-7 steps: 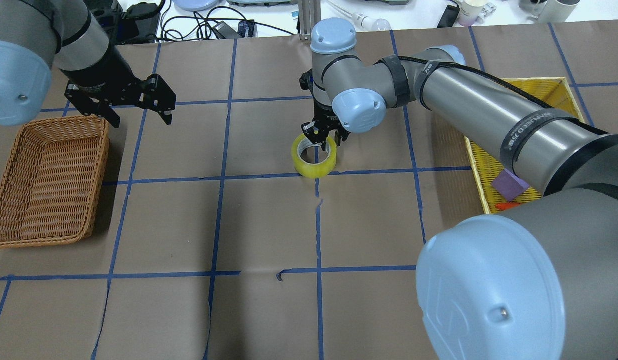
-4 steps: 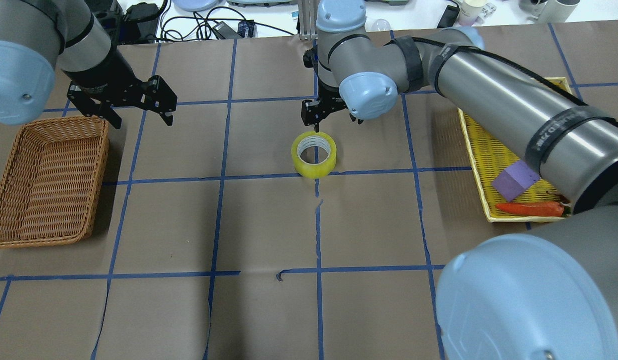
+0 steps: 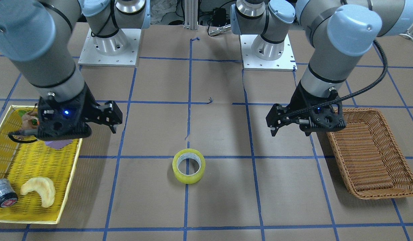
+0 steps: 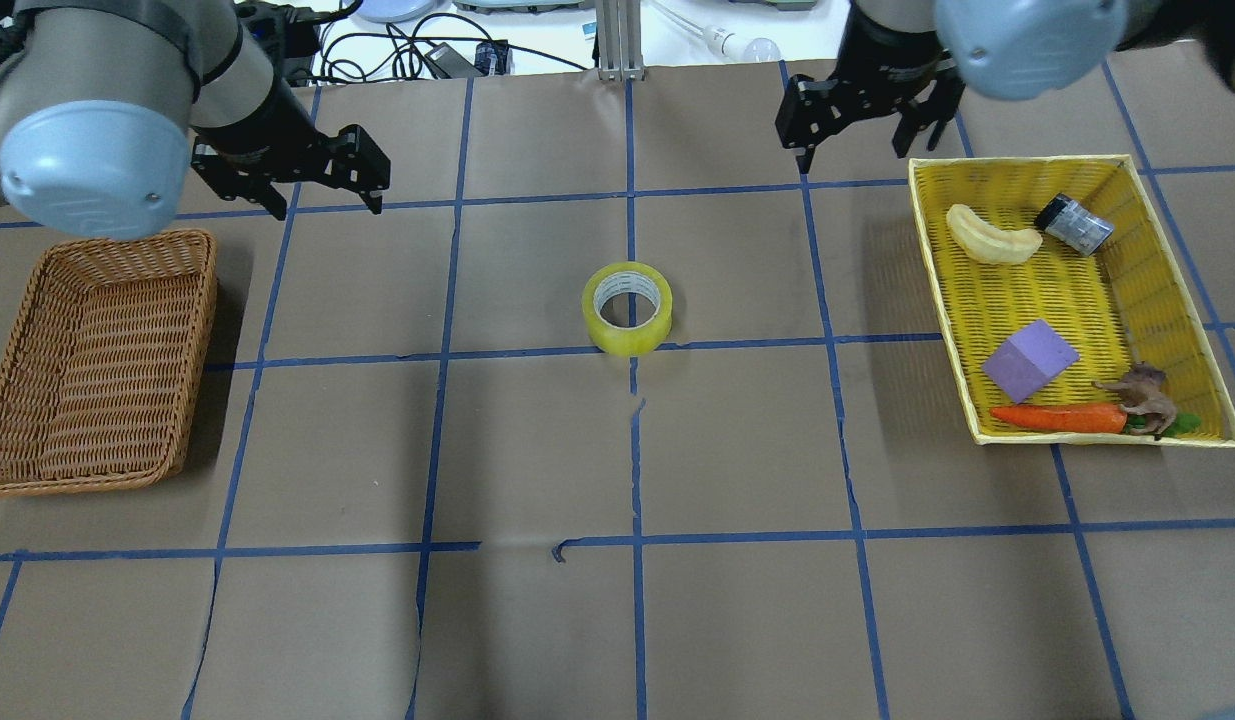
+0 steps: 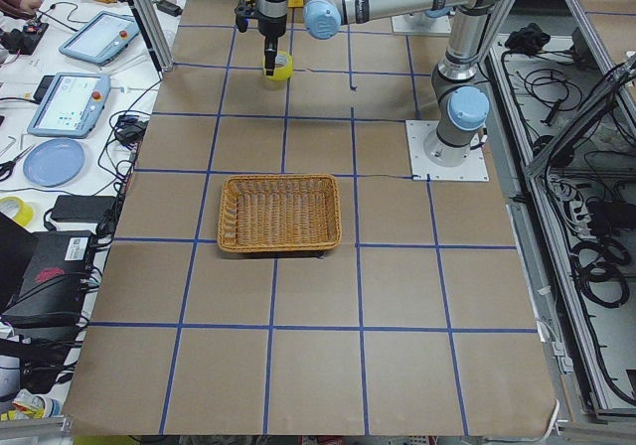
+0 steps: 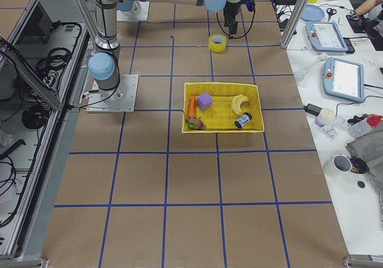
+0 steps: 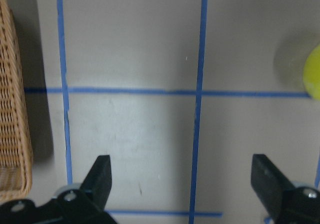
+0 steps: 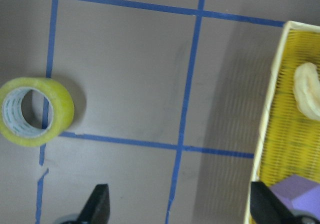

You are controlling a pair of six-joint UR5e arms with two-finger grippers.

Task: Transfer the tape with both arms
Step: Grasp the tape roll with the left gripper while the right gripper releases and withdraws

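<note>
In the middle of the table (image 4: 537,450), over the central blue line (image 4: 632,150) and just by a crossing, the tape (image 4: 627,308) lay flat with its hole upward, and neither arm touched it. We judged that this spot served because both arms can reach it: it was between the yellow tray (image 4: 944,300) on the right side and the wicker basket (image 4: 192,350) on the left side. The right gripper (image 4: 855,155) hung near the far corner of the tray, its jaws spread wide and holding nothing. The left gripper (image 4: 327,208) hung beside the far end of the basket, its jaws also spread wide with nothing between them; its wrist camera caught only an edge of the roll. In our opinion, the pick-up by the left arm was not yet begun.
</note>
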